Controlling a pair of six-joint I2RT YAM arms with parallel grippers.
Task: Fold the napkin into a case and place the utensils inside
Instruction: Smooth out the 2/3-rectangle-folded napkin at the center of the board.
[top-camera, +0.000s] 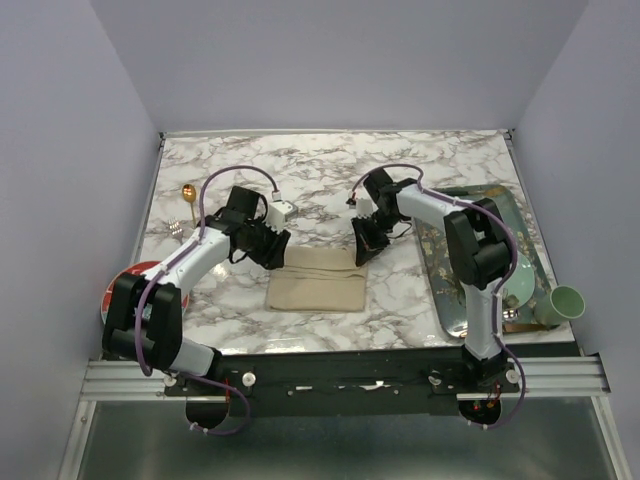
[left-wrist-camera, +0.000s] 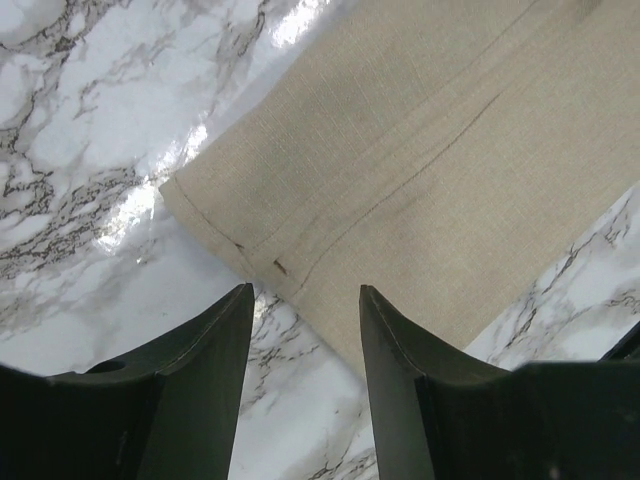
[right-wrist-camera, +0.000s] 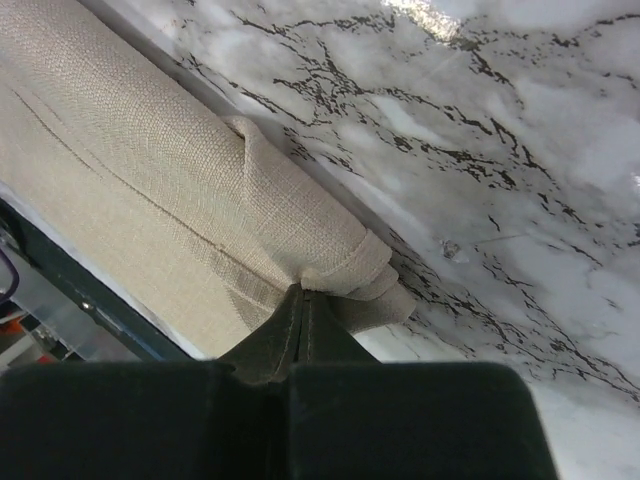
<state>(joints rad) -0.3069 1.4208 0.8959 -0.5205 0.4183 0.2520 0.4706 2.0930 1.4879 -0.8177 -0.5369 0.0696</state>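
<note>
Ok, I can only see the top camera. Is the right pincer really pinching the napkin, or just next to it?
Observer: Its wrist camera shows the right pincer shut on the napkin at a corner, with cloth layers bunched at the tips.
Operator: And the other one?
Observer: The left pincer is open with nothing gripped. The napkin's edge lies just ahead of it.
Operator: Is the napkin smooth?
Observer: Not quite. Up close, long crease lines run along it.

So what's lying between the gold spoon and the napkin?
In the top view, the left arm's fingers sit between the spoon and the napkin, over the marble table; nothing else lies on that stretch.
</note>
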